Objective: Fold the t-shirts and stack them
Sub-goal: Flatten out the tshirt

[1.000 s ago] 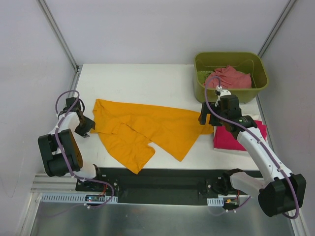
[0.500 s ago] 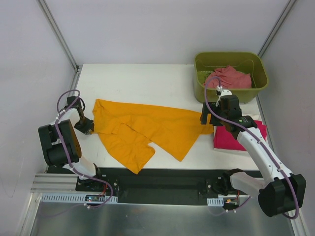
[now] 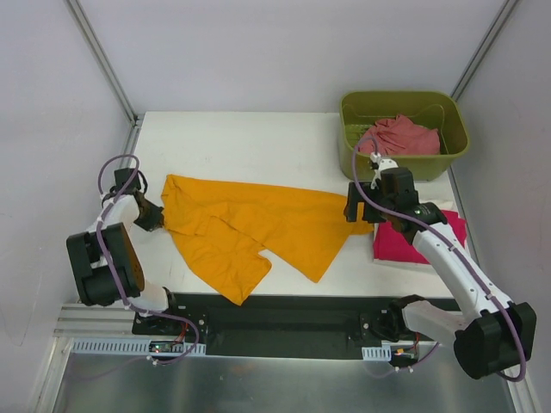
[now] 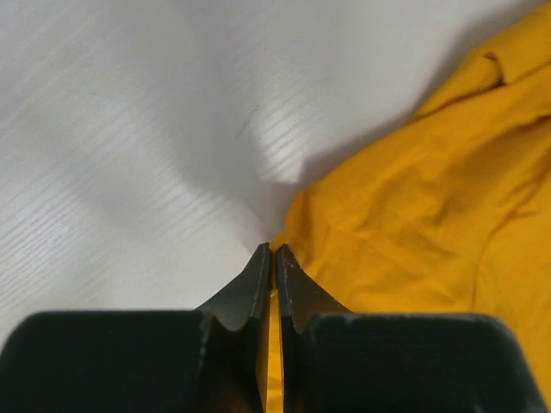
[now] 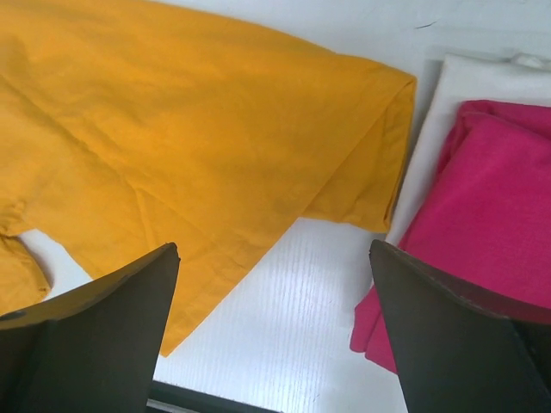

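The orange-yellow t-shirt (image 3: 258,225) lies spread and rumpled across the middle of the white table. My left gripper (image 3: 155,218) is shut on its left edge; in the left wrist view (image 4: 274,251) a strip of orange cloth (image 4: 413,215) shows pinched between the jaws. My right gripper (image 3: 360,206) hovers open above the shirt's right end (image 5: 215,138), with nothing between its fingers (image 5: 103,318). A folded magenta t-shirt (image 3: 422,234) lies to the right of it (image 5: 491,215). A salmon-pink t-shirt (image 3: 401,135) sits crumpled in the bin.
The olive-green bin (image 3: 405,107) stands at the back right corner. A white sheet (image 5: 469,95) lies under the magenta shirt. White walls close in the table on three sides. A black rail (image 3: 284,314) runs along the near edge.
My left gripper has closed on the orange shirt's left edge. My right gripper has stayed open over the shirt's right end.
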Motion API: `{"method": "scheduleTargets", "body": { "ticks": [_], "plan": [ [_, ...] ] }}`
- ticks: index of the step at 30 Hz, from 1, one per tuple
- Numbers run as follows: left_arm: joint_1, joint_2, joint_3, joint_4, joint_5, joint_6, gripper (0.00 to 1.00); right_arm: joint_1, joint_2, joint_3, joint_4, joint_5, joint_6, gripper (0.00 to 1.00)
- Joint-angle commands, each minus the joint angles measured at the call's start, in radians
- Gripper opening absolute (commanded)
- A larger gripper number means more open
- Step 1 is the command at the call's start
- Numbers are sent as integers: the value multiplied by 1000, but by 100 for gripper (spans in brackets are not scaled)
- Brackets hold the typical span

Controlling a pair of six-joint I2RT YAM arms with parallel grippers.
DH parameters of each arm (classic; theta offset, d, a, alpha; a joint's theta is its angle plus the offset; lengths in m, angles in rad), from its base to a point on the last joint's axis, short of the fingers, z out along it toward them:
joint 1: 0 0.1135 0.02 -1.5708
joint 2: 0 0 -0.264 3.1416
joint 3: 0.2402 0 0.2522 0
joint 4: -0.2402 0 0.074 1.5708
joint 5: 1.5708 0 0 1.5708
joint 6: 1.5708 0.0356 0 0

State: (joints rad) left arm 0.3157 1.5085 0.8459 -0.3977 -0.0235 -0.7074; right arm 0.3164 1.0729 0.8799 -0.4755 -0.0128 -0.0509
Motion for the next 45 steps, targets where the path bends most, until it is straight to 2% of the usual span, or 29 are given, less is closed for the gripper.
{"method": "scheduleTargets", "body": {
  "ticks": [1, 7, 11, 12, 14, 15, 17, 21, 28, 31, 40, 43, 44, 45],
  "plan": [
    [2, -188, -30, 28, 22, 0, 0, 125, 16, 25, -58, -13, 3, 97],
    [-6, -292, -45, 33, 79, -23, 0, 373, 116, 8, -146, -47, 111, 98],
    [-6, -341, -56, 33, 86, -20, 0, 568, 169, -1, -212, 7, 178, 99],
    [-7, -346, -62, 34, 82, -20, 0, 628, 185, 1, -218, 43, 190, 96],
    [-6, -349, -65, 34, 82, -23, 0, 658, 240, 5, -232, 43, 212, 93],
    [-6, -349, -62, 34, 88, -23, 0, 679, 257, 7, -224, 24, 221, 87],
    [-6, -344, -61, 34, 103, -23, 0, 697, 303, 8, -198, 22, 229, 84],
    [-6, -346, -68, 34, 100, -20, 0, 708, 361, 8, -167, 22, 241, 60],
    [-6, -337, -71, 34, 105, -21, 0, 713, 432, -10, -124, -18, 230, 52],
    [-7, -335, -71, 36, 102, -21, 0, 713, 453, -13, -124, 7, 220, 47],
    [-6, -334, -70, 34, 96, -21, 0, 711, 525, -10, -117, 74, 217, 40],
    [-6, -335, -71, 34, 91, -29, 0, 710, 556, -9, -115, 91, 227, 32],
    [-6, -334, -70, 34, 91, -30, 0, 708, 564, -6, -117, 109, 232, 24],
    [-7, -335, -67, 34, 91, -32, 0, 705, 568, -2, -118, 117, 236, 21]
  ]
}}
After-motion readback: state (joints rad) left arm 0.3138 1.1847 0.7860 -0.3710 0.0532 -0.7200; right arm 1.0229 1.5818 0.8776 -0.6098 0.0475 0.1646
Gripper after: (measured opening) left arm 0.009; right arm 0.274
